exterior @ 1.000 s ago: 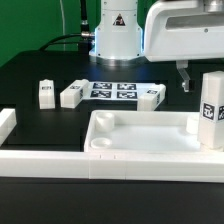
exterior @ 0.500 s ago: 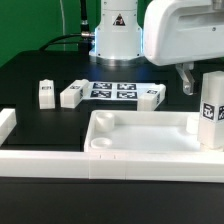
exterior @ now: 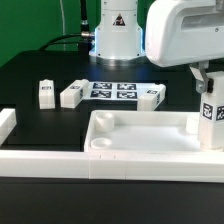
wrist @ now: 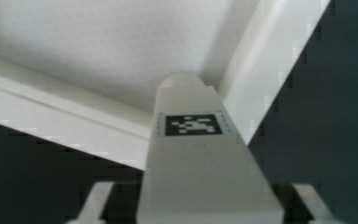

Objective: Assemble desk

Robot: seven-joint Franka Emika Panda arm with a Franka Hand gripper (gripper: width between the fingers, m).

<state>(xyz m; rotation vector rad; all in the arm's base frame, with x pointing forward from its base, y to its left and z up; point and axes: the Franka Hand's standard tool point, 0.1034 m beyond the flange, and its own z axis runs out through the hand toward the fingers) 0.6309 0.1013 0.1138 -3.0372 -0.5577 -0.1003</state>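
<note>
The white desk top [exterior: 140, 135] lies as a shallow tray at the front of the exterior view. One white tagged leg [exterior: 211, 118] stands upright at its corner on the exterior view's right. My gripper [exterior: 205, 82] is at the top of this leg, closing, with a finger on each side. In the wrist view the leg [wrist: 197, 150] runs between the fingers [wrist: 98, 205] with a gap on both sides, and the desk top [wrist: 105, 50] lies beyond. Three more legs lie on the black table [exterior: 45, 93] [exterior: 73, 94] [exterior: 150, 96].
The marker board [exterior: 112, 90] lies between the loose legs. A long white border rail [exterior: 60, 165] runs along the front and turns up at the exterior view's left [exterior: 6, 125]. The robot base [exterior: 115, 35] stands at the back.
My gripper has turned at the top of the upright leg and now straddles it. The leg and the other parts have not moved.
</note>
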